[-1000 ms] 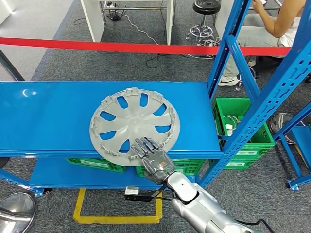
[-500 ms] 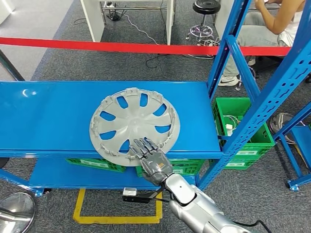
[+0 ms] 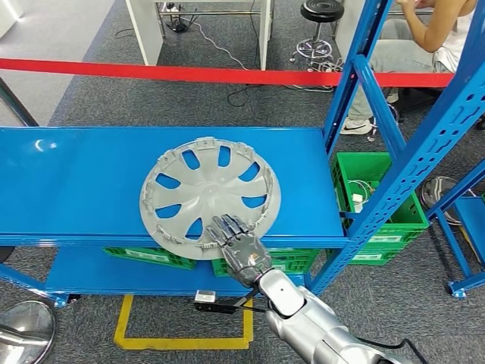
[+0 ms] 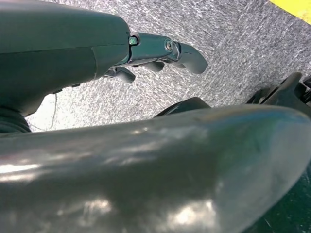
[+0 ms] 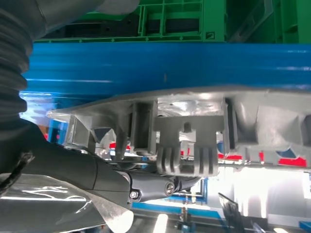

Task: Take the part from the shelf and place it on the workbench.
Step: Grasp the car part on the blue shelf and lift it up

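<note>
A grey hubcap (image 3: 208,193) lies flat on the blue shelf (image 3: 86,182), its near rim hanging a little over the front edge. My right hand (image 3: 237,246) reaches in from below, and its spread fingers rest on top of that near rim. In the right wrist view the dark fingers (image 5: 157,187) lie along the hubcap's ribbed rim (image 5: 190,131) beside the shelf edge (image 5: 183,63). My thumb is under the rim. My left hand (image 4: 157,53) hangs over grey carpet, fingers stretched out, holding nothing.
Blue shelf uprights (image 3: 366,68) rise at the right. Green crates (image 3: 395,220) sit beneath and beside the shelf. A red tape (image 3: 171,73) crosses behind it, and a person (image 3: 423,38) sits beyond. A round metal base lies on the floor by a yellow marking (image 3: 123,330).
My right hand stayed almost still at the hubcap's near rim. The hubcap has not moved.
</note>
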`<control>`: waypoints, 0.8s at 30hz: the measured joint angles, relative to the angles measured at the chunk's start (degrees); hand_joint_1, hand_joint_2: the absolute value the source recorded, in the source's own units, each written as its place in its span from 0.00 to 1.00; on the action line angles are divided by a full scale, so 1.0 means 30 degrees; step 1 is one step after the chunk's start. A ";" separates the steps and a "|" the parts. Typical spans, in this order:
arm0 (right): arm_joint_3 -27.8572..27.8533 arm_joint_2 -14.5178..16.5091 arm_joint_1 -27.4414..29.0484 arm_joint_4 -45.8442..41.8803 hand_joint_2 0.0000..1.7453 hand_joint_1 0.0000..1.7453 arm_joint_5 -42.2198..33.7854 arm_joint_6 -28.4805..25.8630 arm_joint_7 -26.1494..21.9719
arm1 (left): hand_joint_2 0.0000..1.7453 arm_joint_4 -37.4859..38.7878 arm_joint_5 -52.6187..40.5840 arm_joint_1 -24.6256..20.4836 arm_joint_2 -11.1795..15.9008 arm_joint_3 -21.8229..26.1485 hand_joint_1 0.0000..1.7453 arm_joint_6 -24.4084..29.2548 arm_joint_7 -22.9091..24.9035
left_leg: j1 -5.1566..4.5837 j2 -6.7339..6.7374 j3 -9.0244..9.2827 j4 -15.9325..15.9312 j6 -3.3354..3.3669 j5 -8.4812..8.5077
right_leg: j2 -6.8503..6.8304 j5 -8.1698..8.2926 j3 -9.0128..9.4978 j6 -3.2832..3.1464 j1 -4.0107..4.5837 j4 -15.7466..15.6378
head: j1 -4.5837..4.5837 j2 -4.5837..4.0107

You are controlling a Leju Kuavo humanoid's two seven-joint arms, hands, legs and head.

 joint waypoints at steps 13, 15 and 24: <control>-0.0104 0.0239 -0.0196 0.0638 1.00 1.00 0.0656 -0.0568 0.0299 | 0.00 -0.0002 0.0000 0.0005 0.0312 -0.0260 0.00 0.0058 -0.1145 | 0.0001 0.0000 0.0000 0.0000 0.0000 0.0000 | 0.0000 0.0000 0.0001 0.0000 0.0001 0.0000 | 0.0000 -0.0002; -0.0110 0.0292 -0.0201 0.0649 1.00 1.00 0.0692 -0.0754 0.0268 | 0.00 -0.0002 0.0002 0.0013 0.0408 -0.0344 0.00 0.0064 -0.1182 | 0.0001 0.0000 0.0000 0.0000 0.0000 0.0000 | -0.0001 0.0000 0.0001 0.0000 0.0001 0.0000 | -0.0002 0.0000; -0.0137 0.0312 -0.0144 0.0432 1.00 1.00 0.0894 -0.1477 0.0056 | 0.00 -0.0002 0.0253 0.0010 0.0331 -0.0483 0.00 0.0188 -0.0182 | -0.0002 0.0000 0.0000 0.0001 0.0000 0.0000 | -0.0001 0.0000 0.0002 0.0000 -0.0002 0.0000 | 0.0000 -0.0002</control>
